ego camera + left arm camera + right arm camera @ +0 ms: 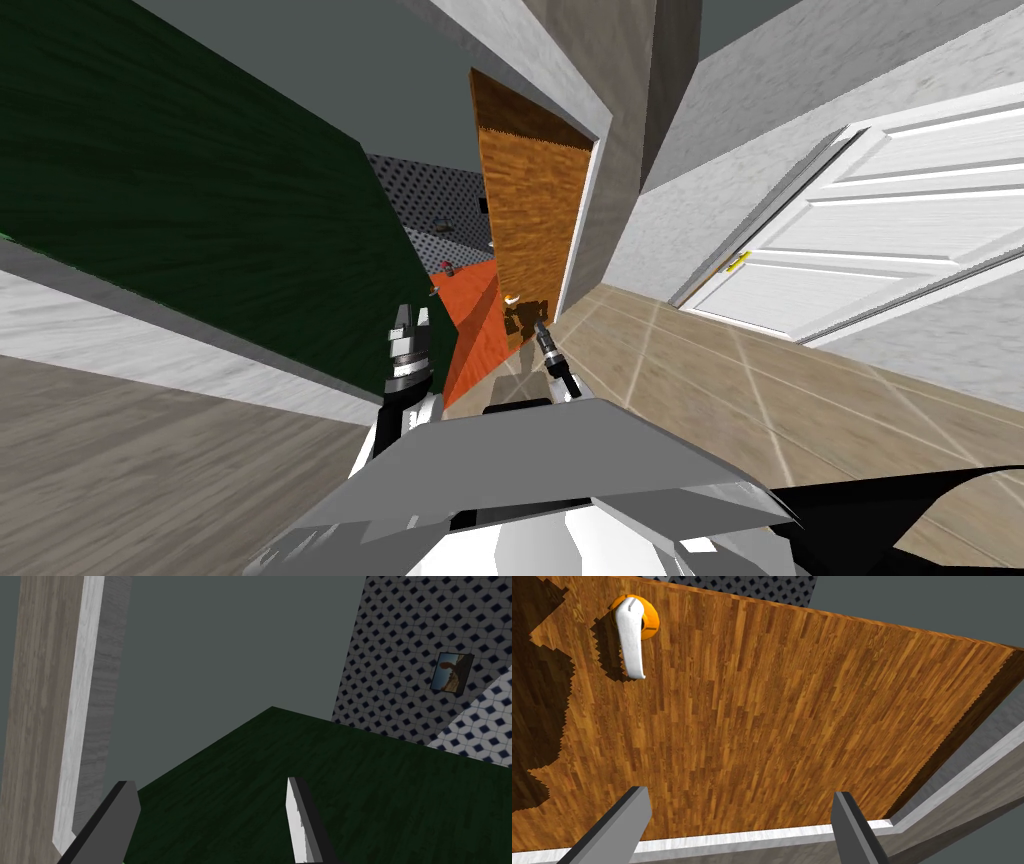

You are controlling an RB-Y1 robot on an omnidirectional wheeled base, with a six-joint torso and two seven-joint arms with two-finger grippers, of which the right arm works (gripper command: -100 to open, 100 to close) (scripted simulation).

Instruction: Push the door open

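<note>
The brown wood-grain door point(525, 200) stands ajar in its white frame point(583, 230), straight ahead between a dark green wall point(200, 200) and a grey one. An orange floor point(475, 320) and a diamond-patterned wall point(430, 190) show through the gap (a white panelled door point(880, 230) stands well off to the right, past the beige tiled floor point(750, 390)). The right gripper point(739, 794) reaches forward at the door's face with its fingers spread wide, aimed at bare wood away from the white lever handle point(631, 641); it looks close, though I cannot tell if it touches, while the left gripper point(209, 782) is raised beside the green wall, fingers likewise apart and empty.
</note>
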